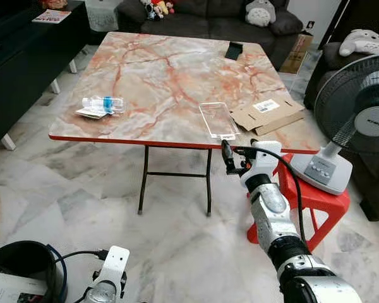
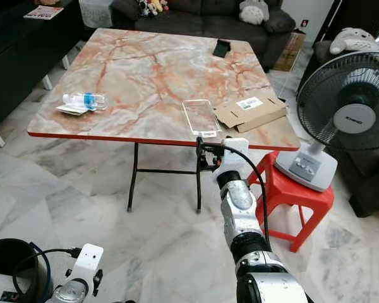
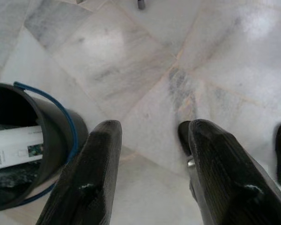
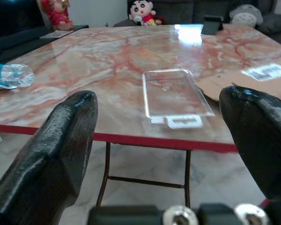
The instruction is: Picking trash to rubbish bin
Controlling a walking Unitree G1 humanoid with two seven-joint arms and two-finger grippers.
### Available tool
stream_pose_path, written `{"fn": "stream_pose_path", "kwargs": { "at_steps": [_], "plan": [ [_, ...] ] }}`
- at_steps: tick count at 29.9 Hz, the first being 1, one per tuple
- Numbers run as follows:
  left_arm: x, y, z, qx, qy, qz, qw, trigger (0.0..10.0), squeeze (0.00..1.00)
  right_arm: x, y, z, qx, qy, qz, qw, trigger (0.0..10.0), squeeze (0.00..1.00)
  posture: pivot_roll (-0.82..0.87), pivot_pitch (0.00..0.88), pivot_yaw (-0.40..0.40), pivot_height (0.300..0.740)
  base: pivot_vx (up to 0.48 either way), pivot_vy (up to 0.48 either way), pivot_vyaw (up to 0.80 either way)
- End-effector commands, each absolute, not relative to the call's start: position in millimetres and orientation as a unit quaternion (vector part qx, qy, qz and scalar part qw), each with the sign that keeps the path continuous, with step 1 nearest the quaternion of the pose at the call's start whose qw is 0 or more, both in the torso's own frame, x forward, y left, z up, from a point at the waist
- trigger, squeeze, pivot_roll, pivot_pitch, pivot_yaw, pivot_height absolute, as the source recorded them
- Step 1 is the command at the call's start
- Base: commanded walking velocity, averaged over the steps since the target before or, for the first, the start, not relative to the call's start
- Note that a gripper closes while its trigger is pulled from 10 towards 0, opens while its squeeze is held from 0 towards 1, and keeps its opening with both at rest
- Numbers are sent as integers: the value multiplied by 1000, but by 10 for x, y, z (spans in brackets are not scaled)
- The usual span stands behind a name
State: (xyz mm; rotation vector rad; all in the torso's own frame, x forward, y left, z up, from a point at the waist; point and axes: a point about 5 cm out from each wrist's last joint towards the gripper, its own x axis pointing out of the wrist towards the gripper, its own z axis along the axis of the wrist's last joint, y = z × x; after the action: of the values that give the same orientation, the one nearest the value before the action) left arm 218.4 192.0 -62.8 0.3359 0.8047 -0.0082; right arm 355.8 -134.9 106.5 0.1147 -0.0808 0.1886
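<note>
Right gripper, fingers spread wide and holding nothing, raised just before the near edge of the marble-patterned surface, facing a clear plastic tray near that edge. Flattened cardboard lies right of the tray; a plastic bottle lies at the surface's left. Left gripper, open and empty, hangs low beside the black rubbish bin on the floor, near left.

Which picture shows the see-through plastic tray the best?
The right wrist view: the plastic tray lies straight ahead between the open right gripper's fingers, close and sharp, hang tab toward the table edge. Both eye views show it small from above, beside the cardboard. The left wrist view faces floor and bin.
</note>
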Motion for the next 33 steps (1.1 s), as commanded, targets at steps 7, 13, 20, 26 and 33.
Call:
{"fn": "stream_pose_path", "kwargs": {
  "at_steps": [7,13,20,26,33],
  "plan": [
    [2126,1934,-663,161,400,2,902,10000,0,3572,-1307,1078,66,-39,102,992,10000,0,67,44,-109,740,305,0,105],
    [2119,1929,-668,160,402,2,902,10000,0,3574,-1304,1081,65,-40,102,992,10000,0,67,45,-109,740,305,0,0],
    [2116,1938,-668,158,402,5,902,10000,0,3577,-1299,1090,61,-41,104,992,10000,0,73,66,-115,740,305,0,0],
    [2110,1945,-672,158,403,6,901,10000,0,3568,-1290,1082,56,-42,106,992,10000,0,69,73,-114,740,303,0,138],
    [2114,1941,-670,156,403,6,902,10000,0,3570,-1297,1092,56,-45,107,992,10000,0,67,82,-114,740,303,0,607]
  ]
}}
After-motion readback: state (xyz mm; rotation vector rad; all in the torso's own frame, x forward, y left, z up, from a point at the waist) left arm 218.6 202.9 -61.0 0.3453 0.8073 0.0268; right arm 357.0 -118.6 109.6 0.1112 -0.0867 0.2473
